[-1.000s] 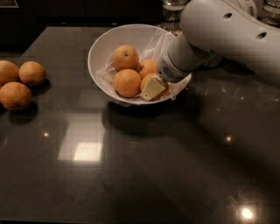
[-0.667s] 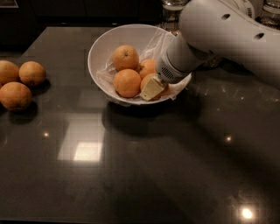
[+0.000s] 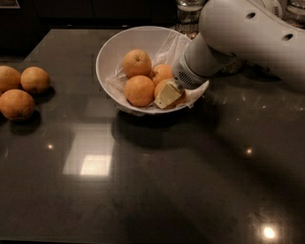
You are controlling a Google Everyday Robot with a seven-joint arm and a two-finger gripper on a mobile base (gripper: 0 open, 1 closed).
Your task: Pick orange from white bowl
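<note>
**Gripper down among the oranges in the white bowl**

Well to the left of the white bowl (image 3: 110, 52), three loose oranges (image 3: 16, 104) sit close together on the dark glossy surface (image 3: 200, 190). Two of them are at the back and one is in front.

The bowl stands upright towards the back of the surface. It is lined with crinkled clear plastic film (image 3: 167, 44) that spills over its right rim. Four fruits lie in it:
- A deeper-coloured orange with a stem dimple (image 3: 137, 63) rests against the far wall.
- A front orange (image 3: 139, 90) lies at the near left of the bowl.
- A smaller-looking orange (image 3: 162, 72) sits between the other fruits.
- The orange (image 3: 160, 88) lies at the bowl's right side, touching the front orange.

The gripper (image 3: 168, 95) is inside the bowl at its right side, and a cream part of it lies across the near face of the orange. The jaws have closed, but whether they hold the fruit cannot be told, as the far side is hidden.

The white arm (image 3: 248, 38) comes in over the bowl's right rim from the upper right. A glass jar (image 3: 188, 8) stands just behind the bowl, at the surface's back edge.
</note>
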